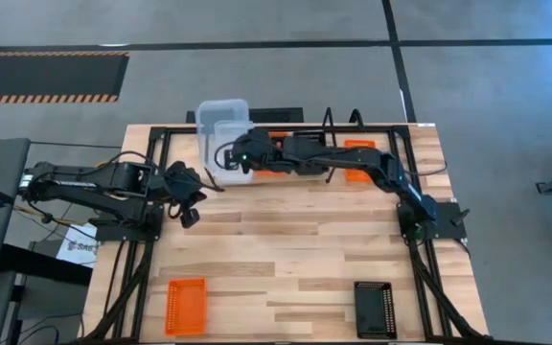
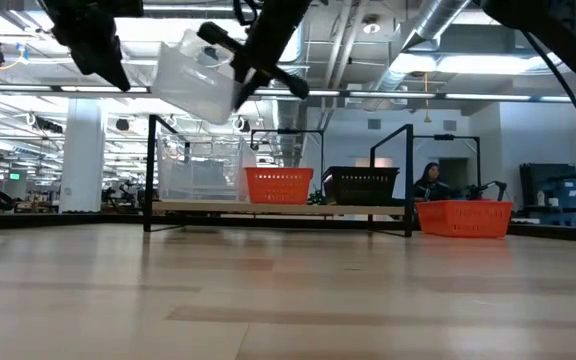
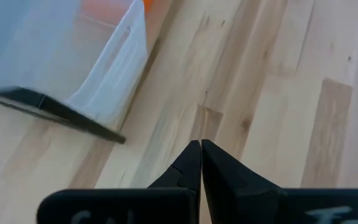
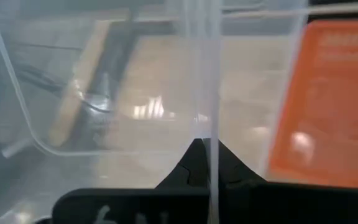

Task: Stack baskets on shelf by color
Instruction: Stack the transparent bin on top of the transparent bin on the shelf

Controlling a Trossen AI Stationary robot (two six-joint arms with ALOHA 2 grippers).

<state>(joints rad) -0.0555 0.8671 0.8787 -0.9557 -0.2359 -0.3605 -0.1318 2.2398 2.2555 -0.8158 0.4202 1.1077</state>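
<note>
My right gripper (image 1: 230, 156) is shut on a clear basket (image 2: 196, 78), which is raised and tilted above the shelf's left end. On the shelf (image 2: 218, 207) stand another clear basket (image 2: 200, 172), an orange basket (image 2: 278, 185) and a black basket (image 2: 363, 185), each on its base. A second orange basket (image 2: 465, 216) sits by the shelf's right end. My left gripper (image 3: 201, 155) is shut on nothing, in the air at the table's left, near the shelf's left end. My right gripper pinches one thin side wall of the clear basket (image 4: 207, 127) between its two fingers, one finger on each face of the wall. The fingers slant down from the table's right. The basket is lifted clear and tilted above the shelf's clear basket.
An orange basket (image 1: 185, 305) and a black basket (image 1: 375, 307) lie near the table's front edge, left and right. Bare wood stretches between them and the shelf. A person (image 2: 430, 180) sits in the room behind the table.
</note>
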